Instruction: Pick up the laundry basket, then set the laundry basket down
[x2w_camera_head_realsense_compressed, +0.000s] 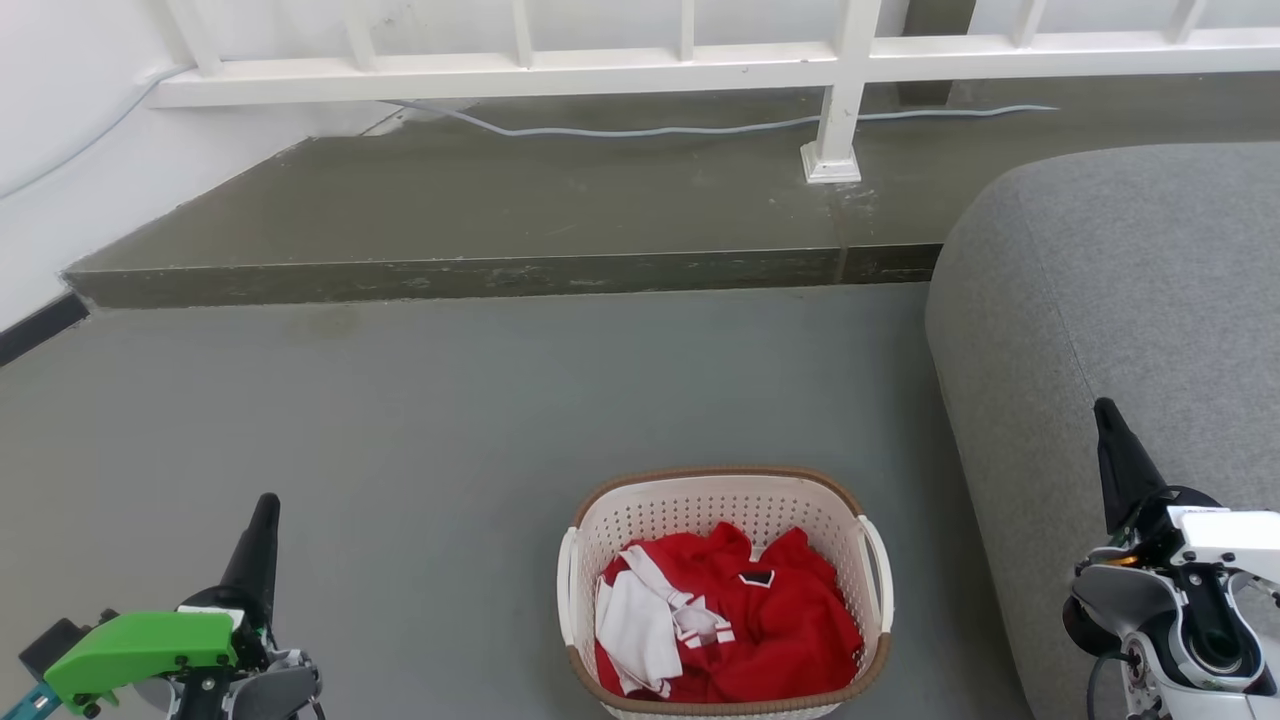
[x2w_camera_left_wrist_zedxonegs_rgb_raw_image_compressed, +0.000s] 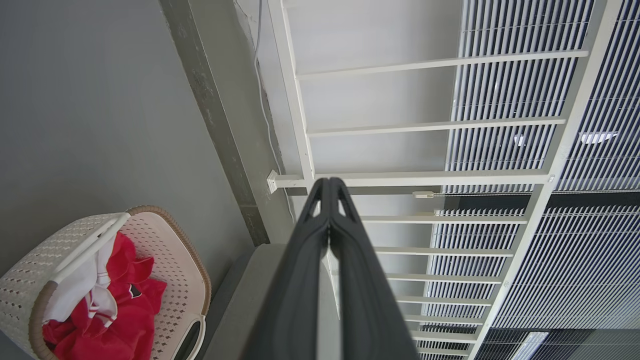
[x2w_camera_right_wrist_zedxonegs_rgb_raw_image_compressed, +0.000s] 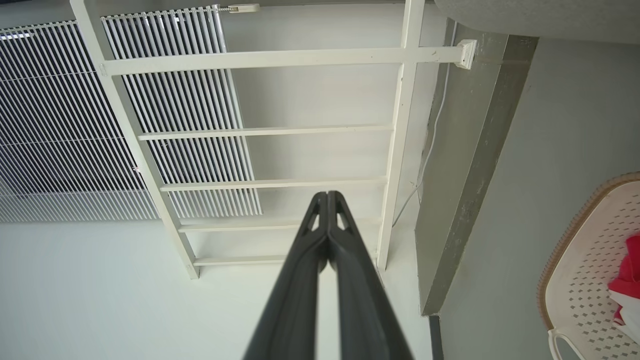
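Basket (x2w_camera_head_realsense_compressed: 712, 508) sitting upright on floor (x2w_camera_head_realsense_compressed: 420, 420), low centre in head view, mouth facing up. Holding red garment (x2w_camera_head_realsense_compressed: 790, 625) and white cloth (x2w_camera_head_realsense_compressed: 635, 630). Sofa (x2w_camera_head_realsense_compressed: 1120, 300) crowding its right side. Step (x2w_camera_head_realsense_compressed: 480, 200) and railing (x2w_camera_head_realsense_compressed: 600, 62) lying beyond. Handles (x2w_camera_head_realsense_compressed: 566, 585) pointing left and right; long axis unclear. I'm hovering left end effector (x2w_camera_head_realsense_compressed: 267, 502) and right end effector (x2w_camera_head_realsense_compressed: 1104, 408) either side, fingers pressed together, gripping nothing.

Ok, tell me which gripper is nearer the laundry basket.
Right, by a modest margin. The right gripper hangs off the laundry basket's right side, by the grey sofa; the left gripper sits farther off its left side, over the floor. Neither touches it.
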